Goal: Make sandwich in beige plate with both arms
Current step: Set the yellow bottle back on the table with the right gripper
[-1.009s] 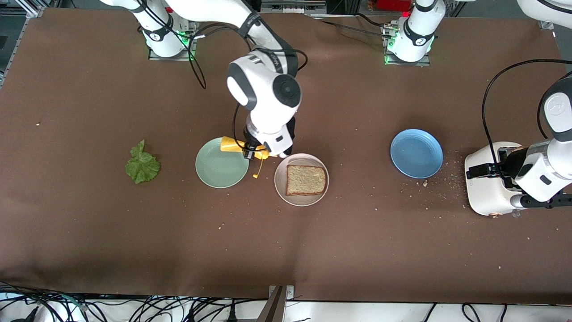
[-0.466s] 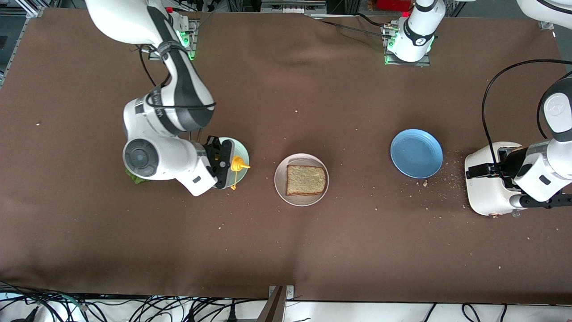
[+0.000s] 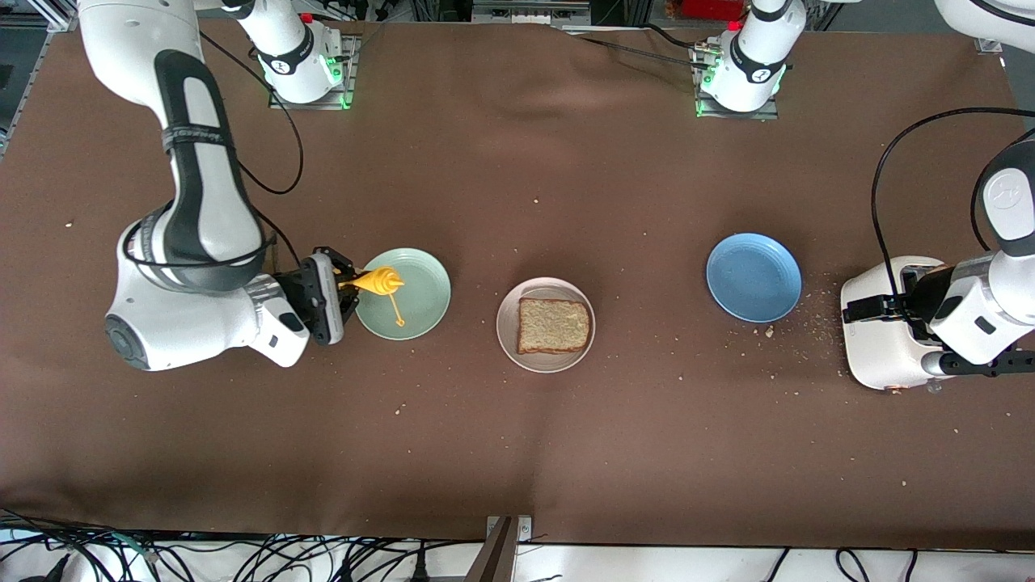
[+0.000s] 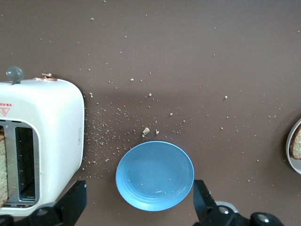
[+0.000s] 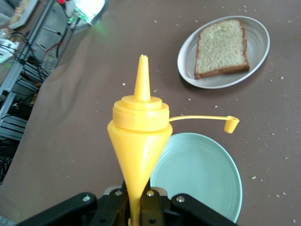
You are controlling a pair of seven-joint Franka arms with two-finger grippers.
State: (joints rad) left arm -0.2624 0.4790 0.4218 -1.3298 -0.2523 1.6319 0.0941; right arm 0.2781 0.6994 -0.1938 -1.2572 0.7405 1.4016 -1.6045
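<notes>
i have the right gripper point(image 3: 344, 289) at the edge of the mint-green plate point(image 3: 416, 303), jaws clamped on the yellow squeeze bottle point(image 3: 376, 282), which lies near horizontal with its cap dangling on its tether, nozzle toward the beige plate point(image 3: 508, 331). one bread slice point(image 3: 553, 325) sits on that plate near the table's middle. my guess: the bottle is kept aside, off the bread. the right arm is folded low, wrist turned sideways. the left gripper point(image 4: 141, 207) waits over the blue plate point(image 4: 155, 175) beside the toaster point(image 4: 40, 141), jaws spread wide, empty.
</notes>
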